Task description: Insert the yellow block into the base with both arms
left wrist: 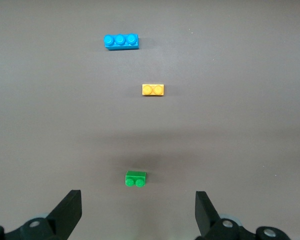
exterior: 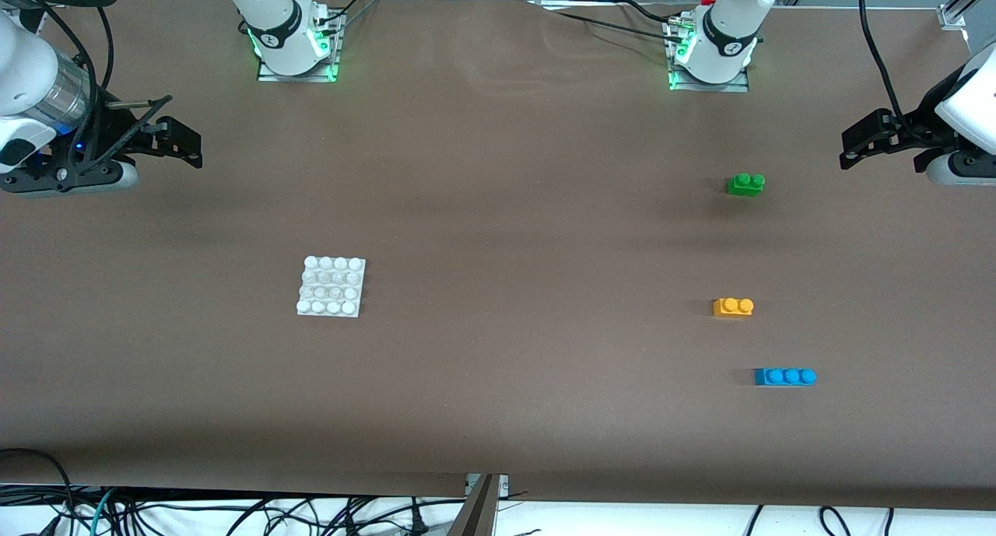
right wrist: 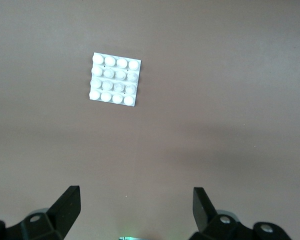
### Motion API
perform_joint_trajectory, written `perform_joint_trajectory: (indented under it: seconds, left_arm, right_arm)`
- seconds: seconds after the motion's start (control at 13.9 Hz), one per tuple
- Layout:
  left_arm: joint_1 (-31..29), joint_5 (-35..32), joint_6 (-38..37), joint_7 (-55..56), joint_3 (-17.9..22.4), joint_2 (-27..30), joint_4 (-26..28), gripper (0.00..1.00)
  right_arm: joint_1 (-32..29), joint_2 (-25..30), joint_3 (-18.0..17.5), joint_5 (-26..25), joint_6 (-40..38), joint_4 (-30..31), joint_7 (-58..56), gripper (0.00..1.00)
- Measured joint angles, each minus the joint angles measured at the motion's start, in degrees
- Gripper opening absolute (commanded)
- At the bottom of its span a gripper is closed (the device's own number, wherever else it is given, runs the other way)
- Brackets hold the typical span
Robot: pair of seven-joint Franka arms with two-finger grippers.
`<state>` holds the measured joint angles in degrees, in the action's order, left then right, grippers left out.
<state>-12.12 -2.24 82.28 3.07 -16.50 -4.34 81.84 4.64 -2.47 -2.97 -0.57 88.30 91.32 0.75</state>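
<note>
I see a matte brown table [exterior: 498,232]. Lower centre-left of the frame lies the flat white square plastic base [exterior: 331,287], studs up. At lower right rests the small glossy orange-yellow two-stud block [exterior: 733,306], long axis across the frame, between a green brick [exterior: 745,183] and a blue brick [exterior: 784,376]. My left gripper [exterior: 860,141] at the right edge and right gripper [exterior: 180,141] at the left edge hover with jaws spread wide, empty.

Brown counter [exterior: 498,209] carries four loose items. White base [exterior: 331,287] lies flat toward the right arm's end. Toward the left arm's end: green brick [exterior: 745,184], yellow block [exterior: 733,307] at its 6 o'clock, blue brick [exterior: 784,376] at the block's 5 o'clock. All apart.
</note>
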Motion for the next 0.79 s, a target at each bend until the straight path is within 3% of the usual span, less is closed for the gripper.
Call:
perform_joint_trajectory:
  seconds: [0.79]
  left_arm:
    - [0.0, 0.0, 0.0, 0.0, 0.1, 0.0, 0.0, 1.00]
  right_arm:
    - [-0.3, 0.0, 0.1, 0.0, 0.0, -0.7, -2.7, 0.99]
